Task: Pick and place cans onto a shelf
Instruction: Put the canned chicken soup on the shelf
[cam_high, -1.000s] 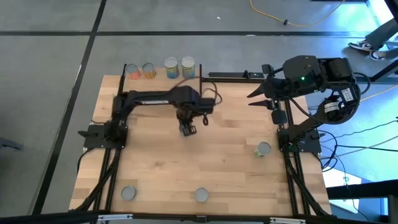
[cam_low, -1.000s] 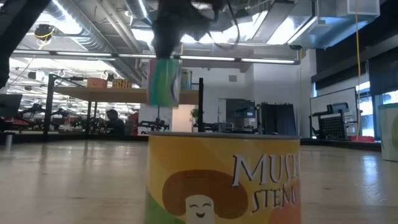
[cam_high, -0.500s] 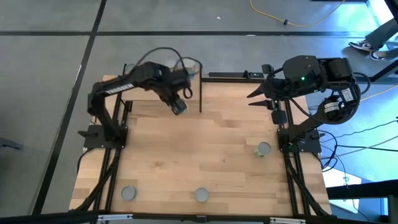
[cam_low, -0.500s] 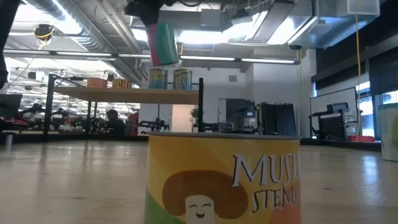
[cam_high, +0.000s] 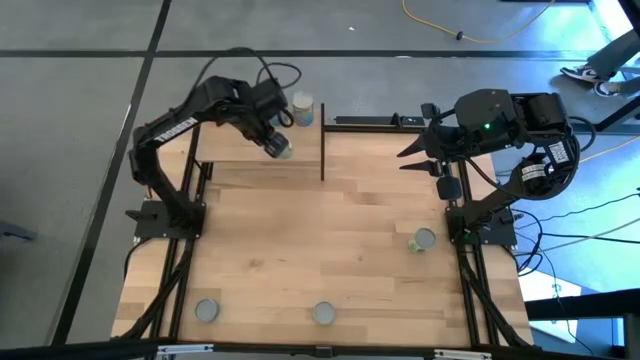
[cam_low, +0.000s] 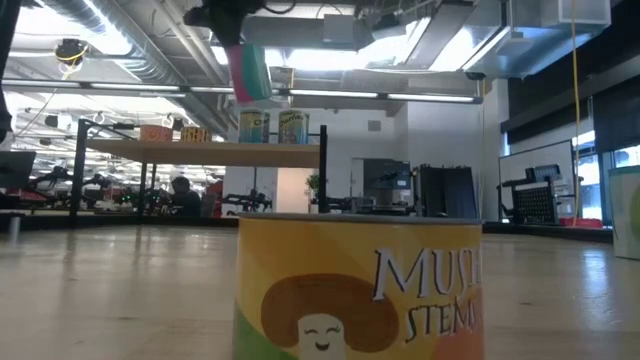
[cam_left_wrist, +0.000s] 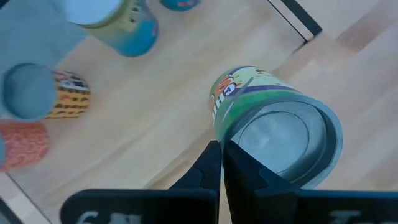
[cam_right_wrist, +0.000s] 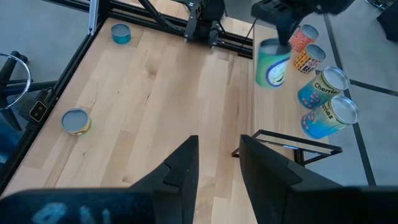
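Table (cam_high: 300, 230) w/ 3 cans (cam_high: 423, 240); shelf (cam_right_wrist: 273, 118) w/ 4.

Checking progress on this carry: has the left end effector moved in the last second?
Yes. The left end effector, holding a can, went from mid-table toward the shelf, passing its black upright.

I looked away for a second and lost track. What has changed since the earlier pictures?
The left end effector, shut on the green can, carried it from mid-table up and back to over the shelf, near the four cans already there. Nothing was released. The right end effector stayed open at its far-right spot, and the three cans on the table did not move.
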